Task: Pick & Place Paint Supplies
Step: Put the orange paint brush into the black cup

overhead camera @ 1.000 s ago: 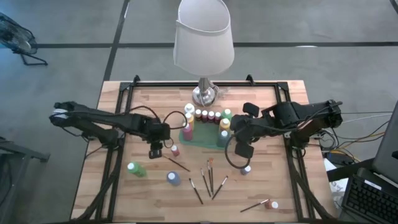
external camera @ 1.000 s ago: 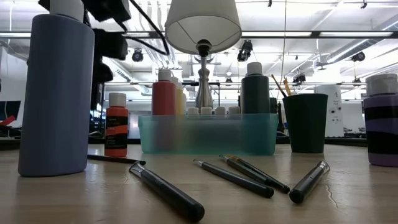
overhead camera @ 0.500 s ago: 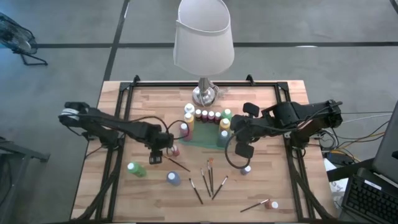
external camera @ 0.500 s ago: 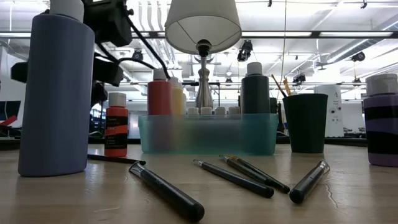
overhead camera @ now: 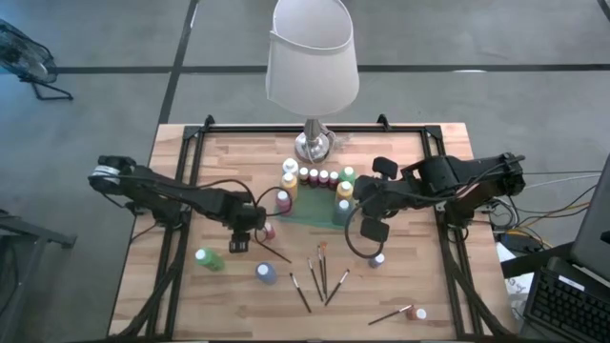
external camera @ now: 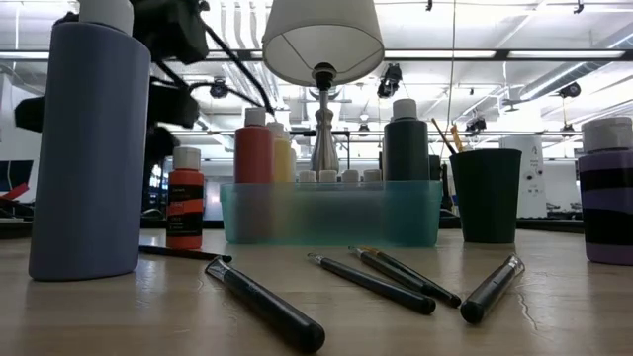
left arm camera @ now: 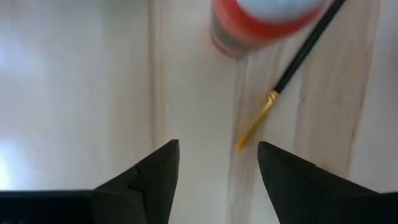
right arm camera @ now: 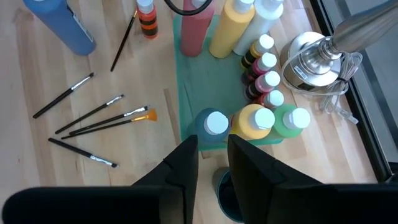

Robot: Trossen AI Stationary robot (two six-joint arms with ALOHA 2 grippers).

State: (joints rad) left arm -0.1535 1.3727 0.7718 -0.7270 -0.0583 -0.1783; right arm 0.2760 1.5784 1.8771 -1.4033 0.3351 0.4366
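A small red paint bottle point(overhead camera: 269, 230) point(left arm camera: 267, 25) stands on the table beside a thin brush point(overhead camera: 273, 252) point(left arm camera: 292, 68) that lies flat. My left gripper point(overhead camera: 246, 232) point(left arm camera: 217, 158) hovers open, pointing down, just left of the bottle and touches nothing. The teal tray point(overhead camera: 310, 211) point(right arm camera: 186, 81) holds tall red and yellow bottles and a row of small ones. My right gripper point(overhead camera: 360, 211) point(right arm camera: 212, 165) is open over the dark cup point(right arm camera: 225, 193) point(external camera: 487, 195) at the tray's right end. Several brushes point(overhead camera: 319, 276) point(external camera: 376, 282) lie near the near edge.
A white-shaded lamp point(overhead camera: 312, 57) stands on its silver base point(overhead camera: 313, 145) at the far edge. Loose bottles stand on the table: green point(overhead camera: 208, 257), blue point(overhead camera: 266, 272) point(external camera: 89, 148), one at the right point(overhead camera: 377, 259), and one near the right corner point(overhead camera: 417, 312) beside a brush.
My left gripper has moved down toward the table and a little toward the near edge, opening wider beside the small red bottle. The right arm has kept still.
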